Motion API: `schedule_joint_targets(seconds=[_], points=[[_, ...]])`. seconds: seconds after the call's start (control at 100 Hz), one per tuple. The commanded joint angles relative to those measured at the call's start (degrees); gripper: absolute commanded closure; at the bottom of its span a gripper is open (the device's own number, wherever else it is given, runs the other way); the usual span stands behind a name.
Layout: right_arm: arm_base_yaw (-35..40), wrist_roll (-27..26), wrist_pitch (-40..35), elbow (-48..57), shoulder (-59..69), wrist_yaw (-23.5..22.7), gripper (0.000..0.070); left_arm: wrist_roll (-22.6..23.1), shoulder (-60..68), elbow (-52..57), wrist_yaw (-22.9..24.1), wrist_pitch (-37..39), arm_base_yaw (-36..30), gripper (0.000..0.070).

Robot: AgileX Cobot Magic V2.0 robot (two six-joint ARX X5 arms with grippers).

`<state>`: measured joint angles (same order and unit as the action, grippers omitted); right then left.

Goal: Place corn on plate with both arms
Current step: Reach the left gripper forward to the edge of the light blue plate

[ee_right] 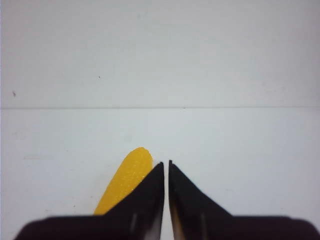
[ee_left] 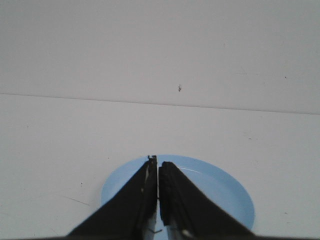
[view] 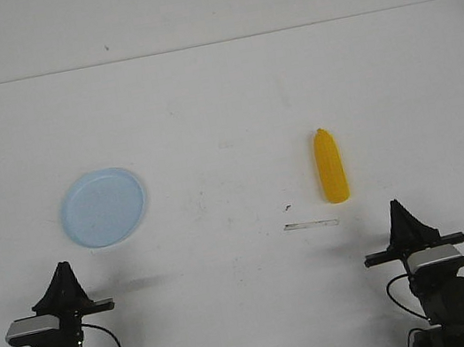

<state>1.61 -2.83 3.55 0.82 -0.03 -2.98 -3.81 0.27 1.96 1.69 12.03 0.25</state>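
While both arms sit at the near edge, items as follows.
Surface: white table (view: 218,95), faint scuffs, meeting a white wall.
Plate (view: 104,207): left side, bare.
Corn (view: 331,166): right side, lying on the table, well apart from plate.
Left gripper (view: 62,268): jaws nearly closed, holding nothing.
Right gripper (view: 396,206): same, holding nothing.
Clear strip (view: 311,225): near corn.

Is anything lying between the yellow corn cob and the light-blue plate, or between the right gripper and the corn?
Nothing visible blocks either path. The bumpy yellow toy corn cob and the round pale-blue plastic plate are separated only by bare white table. A thin clear strip lies flat near the corn, left of the right gripper.
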Motion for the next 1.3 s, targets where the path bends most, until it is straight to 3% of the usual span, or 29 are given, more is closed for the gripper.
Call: schedule_joint_targets(seconds=[0.0, 0.31, 0.57, 1.29], points=[[0.11, -0.09, 0.59, -0.09, 0.09, 0.02, 0.0685, -0.11, -0.09, -1.18, 0.07, 0.92, 0.0, 0.0698], [0.11, -0.09, 0.59, -0.09, 0.09, 0.02, 0.0685, -1.9, 0.28, 1.68, 0.52, -1.81, 0.02, 0.0698], [0.11, -0.09, 0.59, -0.09, 0.09, 0.02, 0.0685, -2.03, 5.53, 11.21, 2.01, -3.93, 0.0, 0.0699], [0.11, -0.09, 0.59, -0.09, 0.09, 0.02, 0.0685, -1.62, 55.12, 53.11, 2.86, -23.61, 2.36, 0.0698]])
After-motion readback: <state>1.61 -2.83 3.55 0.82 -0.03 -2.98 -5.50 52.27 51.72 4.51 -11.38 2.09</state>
